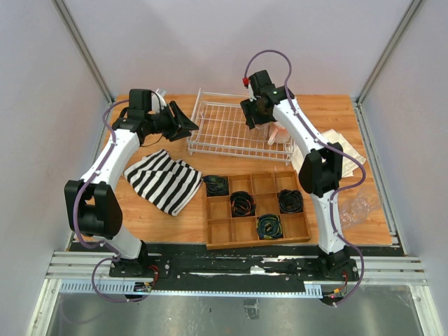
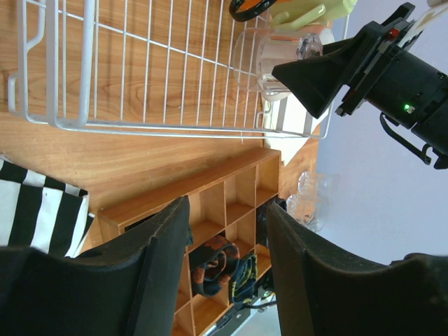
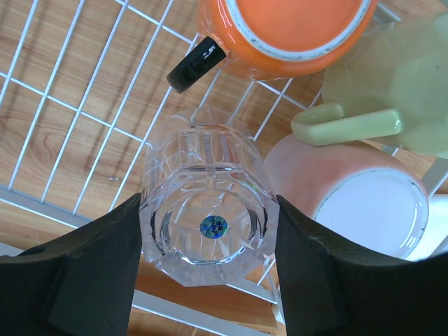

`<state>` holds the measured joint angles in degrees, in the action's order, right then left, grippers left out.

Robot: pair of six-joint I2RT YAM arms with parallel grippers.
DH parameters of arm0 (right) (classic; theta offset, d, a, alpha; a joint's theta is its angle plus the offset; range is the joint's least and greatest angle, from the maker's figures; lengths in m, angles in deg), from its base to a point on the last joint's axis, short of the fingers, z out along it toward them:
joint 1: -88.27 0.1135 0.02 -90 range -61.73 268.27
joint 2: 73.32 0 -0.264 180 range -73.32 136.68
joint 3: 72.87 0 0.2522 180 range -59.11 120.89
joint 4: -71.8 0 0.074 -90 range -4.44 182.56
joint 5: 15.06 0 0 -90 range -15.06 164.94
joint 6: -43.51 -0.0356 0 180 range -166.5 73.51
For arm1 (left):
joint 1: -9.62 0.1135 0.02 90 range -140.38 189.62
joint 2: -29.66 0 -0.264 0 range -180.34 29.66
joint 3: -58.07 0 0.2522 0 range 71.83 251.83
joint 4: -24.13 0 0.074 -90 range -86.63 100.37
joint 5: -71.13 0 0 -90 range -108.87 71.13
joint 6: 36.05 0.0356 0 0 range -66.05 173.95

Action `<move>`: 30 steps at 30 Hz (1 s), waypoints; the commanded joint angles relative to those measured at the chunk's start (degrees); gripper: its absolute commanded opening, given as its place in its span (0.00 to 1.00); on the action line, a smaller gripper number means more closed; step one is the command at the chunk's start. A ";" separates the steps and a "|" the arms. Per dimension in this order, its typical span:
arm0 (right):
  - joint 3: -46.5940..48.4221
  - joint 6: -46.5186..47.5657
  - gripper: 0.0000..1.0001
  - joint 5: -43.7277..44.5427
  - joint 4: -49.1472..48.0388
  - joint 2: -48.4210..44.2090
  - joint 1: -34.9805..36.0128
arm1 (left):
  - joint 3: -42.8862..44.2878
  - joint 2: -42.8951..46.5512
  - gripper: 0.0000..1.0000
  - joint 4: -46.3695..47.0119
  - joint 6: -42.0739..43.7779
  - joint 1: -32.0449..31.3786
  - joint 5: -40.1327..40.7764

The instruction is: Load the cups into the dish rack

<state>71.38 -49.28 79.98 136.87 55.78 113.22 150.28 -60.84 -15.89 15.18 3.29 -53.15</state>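
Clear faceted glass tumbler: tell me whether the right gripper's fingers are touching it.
Touching. Right wrist view: the right gripper presses its black fingers against both sides of the clear faceted glass tumbler, no gap visible.

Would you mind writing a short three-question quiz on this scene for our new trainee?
1. True or false: the left gripper is holding something.
2. What is the right gripper gripping? A) a plate B) a clear tumbler C) a spoon
3. What colour is the dark-handled mug in the right wrist view?

Key: 1 false, its jaws are open with nothing between them; 2 B; 3 orange.
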 commanded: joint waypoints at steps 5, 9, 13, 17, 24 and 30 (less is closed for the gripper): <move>2.69 0.49 0.21 0.97 0.05 2.07 -0.05 | 0.85 -0.04 0.52 -0.02 1.23 0.61 -1.14; 2.74 0.58 0.38 1.17 -0.33 2.34 -0.18 | 0.74 0.15 0.52 -0.22 1.32 0.61 -1.05; 2.66 0.63 0.56 1.23 -0.35 2.25 -0.42 | 0.70 0.23 0.52 -0.37 1.41 0.68 -1.05; 2.05 0.92 0.64 1.53 -1.20 1.05 -0.36 | 0.33 0.55 0.52 -0.24 1.41 0.70 -1.02; 1.31 1.16 0.77 1.60 -1.82 0.14 -0.60 | -0.32 0.92 0.52 0.21 1.32 0.70 -1.12; 0.17 1.53 0.80 2.44 -3.84 -1.96 -0.60 | -0.56 1.25 0.52 0.17 1.50 0.70 -1.14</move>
<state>71.45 -48.82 80.85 134.56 57.44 113.11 150.15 -60.84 -15.93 15.42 3.51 -53.21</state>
